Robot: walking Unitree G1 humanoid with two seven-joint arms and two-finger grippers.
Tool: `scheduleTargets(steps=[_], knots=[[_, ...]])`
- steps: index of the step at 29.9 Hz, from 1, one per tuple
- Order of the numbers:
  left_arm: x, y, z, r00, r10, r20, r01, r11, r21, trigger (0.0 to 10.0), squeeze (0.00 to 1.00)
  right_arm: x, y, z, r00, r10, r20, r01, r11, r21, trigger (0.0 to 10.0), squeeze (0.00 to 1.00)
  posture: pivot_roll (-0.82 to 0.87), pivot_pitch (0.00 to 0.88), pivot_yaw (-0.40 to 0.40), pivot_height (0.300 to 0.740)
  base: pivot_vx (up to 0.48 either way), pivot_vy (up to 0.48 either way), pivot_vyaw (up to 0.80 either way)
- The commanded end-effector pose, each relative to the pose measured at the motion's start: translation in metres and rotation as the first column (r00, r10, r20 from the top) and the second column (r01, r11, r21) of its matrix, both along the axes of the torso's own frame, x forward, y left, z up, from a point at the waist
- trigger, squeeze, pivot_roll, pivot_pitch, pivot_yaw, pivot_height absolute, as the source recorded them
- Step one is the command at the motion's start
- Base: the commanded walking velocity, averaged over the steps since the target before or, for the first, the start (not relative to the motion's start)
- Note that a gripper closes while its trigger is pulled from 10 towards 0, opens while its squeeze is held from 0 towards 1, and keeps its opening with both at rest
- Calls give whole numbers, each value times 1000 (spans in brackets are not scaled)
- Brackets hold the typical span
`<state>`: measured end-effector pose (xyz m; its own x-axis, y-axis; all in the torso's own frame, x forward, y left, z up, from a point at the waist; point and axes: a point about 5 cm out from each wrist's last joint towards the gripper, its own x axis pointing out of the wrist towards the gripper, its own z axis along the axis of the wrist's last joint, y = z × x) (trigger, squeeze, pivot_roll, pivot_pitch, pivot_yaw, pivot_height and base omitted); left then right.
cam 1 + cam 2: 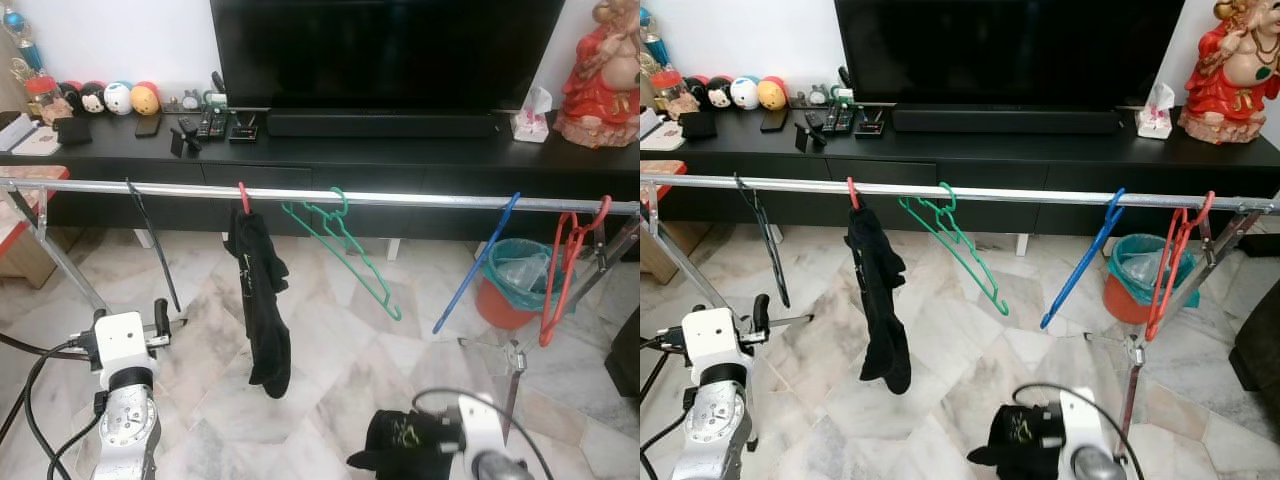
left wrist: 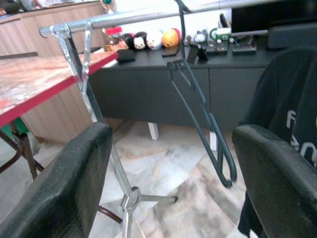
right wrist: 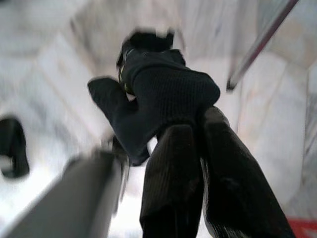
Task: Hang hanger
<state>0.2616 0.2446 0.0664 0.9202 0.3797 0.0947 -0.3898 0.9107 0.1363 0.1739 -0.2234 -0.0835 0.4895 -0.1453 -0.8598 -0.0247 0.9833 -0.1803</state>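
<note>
Right jaws (image 3: 198,148) clamped on black garment (image 3: 163,94), left jaws (image 2: 168,168) wide apart, empty

arms: silver, white wrist blocks | cables: black (looped) | left tool (image 1: 160,318): two black textured fingers

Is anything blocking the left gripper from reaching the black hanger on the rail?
Nothing visible does. The left gripper is open, and the black hanger hangs from the rail just beyond it; the black garment hangs off to the side.
</note>
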Motion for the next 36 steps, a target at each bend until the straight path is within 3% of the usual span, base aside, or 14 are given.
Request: scheduleTargets(steps=[1, 3, 10, 16, 20, 24, 27, 36], knots=[[4, 3, 8, 999, 19, 25, -19, 1000, -3, 10000, 0, -7, 1, -4, 999, 24, -45, -24, 1000, 3, 10000, 0, -32, 0, -1, 740, 0, 0, 0], [6, 2, 11, 999, 16, 35, -16, 1000, -3, 10000, 0, -15, 4, -7, 997, 39, -71, -38, 999, 14, 10000, 0, -29, 0, -3, 740, 0, 0, 0], [6, 1, 13, 999, 22, 38, -21, 1000, -16, 10000, 0, -16, 7, -8, 997, 35, -69, -33, 999, 20, 10000, 0, -28, 0, -2, 740, 0, 0, 0], [9, -2, 15, 999, 12, 44, -11, 1000, -22, 10000, 0, -18, -2, -7, 996, 43, -83, -42, 999, 11, 10000, 0, -28, 0, -2, 740, 0, 0, 671], [12, -3, 16, 999, -4, 45, 5, 1000, -29, 10000, 0, -31, -2, -12, 994, 30, -109, -29, 1000, 11, 10000, 0, -27, 0, 1, 740, 0, 0, 800], [13, -7, 16, 998, -41, 38, 42, 998, -40, 10000, 0, -37, 1, -15, 993, 27, -116, -23, 999, 31, 10000, 0, -29, 0, 3, 740, 0, 0, 775], [16, -17, 15, 992, -122, 30, 123, 991, -44, 10000, 0, -42, 5, -17, 993, 13, -115, -7, 999, 48, 10000, 0, -28, 0, 6, 740, 0, 0, 0], [18, -24, 15, 985, -172, 32, 174, 983, -67, 10000, 0, -43, -1, -16, 996, -1, -92, 6, 998, 61, 10000, 0, -28, 0, 9, 740, 201, 0, 0]])
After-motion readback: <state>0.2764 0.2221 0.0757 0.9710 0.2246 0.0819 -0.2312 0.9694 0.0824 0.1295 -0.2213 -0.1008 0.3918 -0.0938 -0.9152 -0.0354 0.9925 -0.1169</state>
